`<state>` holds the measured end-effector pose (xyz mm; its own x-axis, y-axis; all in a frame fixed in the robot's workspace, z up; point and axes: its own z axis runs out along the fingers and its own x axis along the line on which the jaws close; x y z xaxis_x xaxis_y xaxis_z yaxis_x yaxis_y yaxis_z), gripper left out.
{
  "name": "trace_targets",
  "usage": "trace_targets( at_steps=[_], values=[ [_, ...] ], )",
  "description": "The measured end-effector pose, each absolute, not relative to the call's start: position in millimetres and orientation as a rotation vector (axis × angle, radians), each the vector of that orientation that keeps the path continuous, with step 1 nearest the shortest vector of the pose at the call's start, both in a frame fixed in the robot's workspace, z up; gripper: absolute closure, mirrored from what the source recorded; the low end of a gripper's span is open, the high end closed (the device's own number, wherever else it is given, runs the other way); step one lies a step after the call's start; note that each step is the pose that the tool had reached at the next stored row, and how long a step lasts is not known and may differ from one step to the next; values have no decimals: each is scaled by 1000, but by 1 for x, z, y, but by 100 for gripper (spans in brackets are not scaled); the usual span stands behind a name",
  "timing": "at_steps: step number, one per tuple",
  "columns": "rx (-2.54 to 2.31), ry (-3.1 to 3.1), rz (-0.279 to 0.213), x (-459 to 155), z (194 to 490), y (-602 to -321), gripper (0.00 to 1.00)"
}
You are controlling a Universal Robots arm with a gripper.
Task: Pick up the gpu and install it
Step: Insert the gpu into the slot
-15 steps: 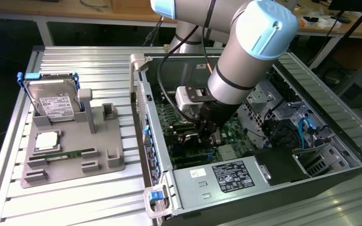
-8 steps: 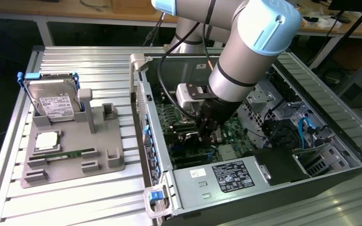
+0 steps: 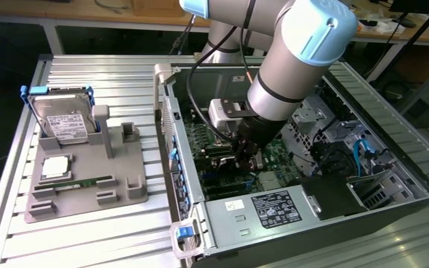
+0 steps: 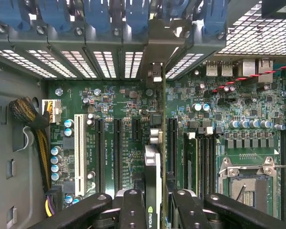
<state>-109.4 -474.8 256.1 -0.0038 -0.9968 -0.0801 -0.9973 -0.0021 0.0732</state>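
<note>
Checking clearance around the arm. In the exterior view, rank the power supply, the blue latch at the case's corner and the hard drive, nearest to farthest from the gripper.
1. Power supply, right beside the gripper.
2. Blue corner latch, lower in the view.
3. Hard drive, exterior view's far left.

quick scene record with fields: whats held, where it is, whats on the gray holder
held: gpu, edge-on between the fingers
grip: fingers shut on the gpu
location: inside the open computer case, above the motherboard and its expansion slots
seated in slot: cannot tell
gray holder: beside the case, carries a hard drive standing in its slot and a memory stick lying flat
</note>
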Motion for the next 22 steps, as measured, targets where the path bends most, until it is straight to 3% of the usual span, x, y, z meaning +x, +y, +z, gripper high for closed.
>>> trace_targets(
  at_steps=[22],
  values=[
    [-2225, 2205, 170, -109, 257, -474, 73]
  ],
)
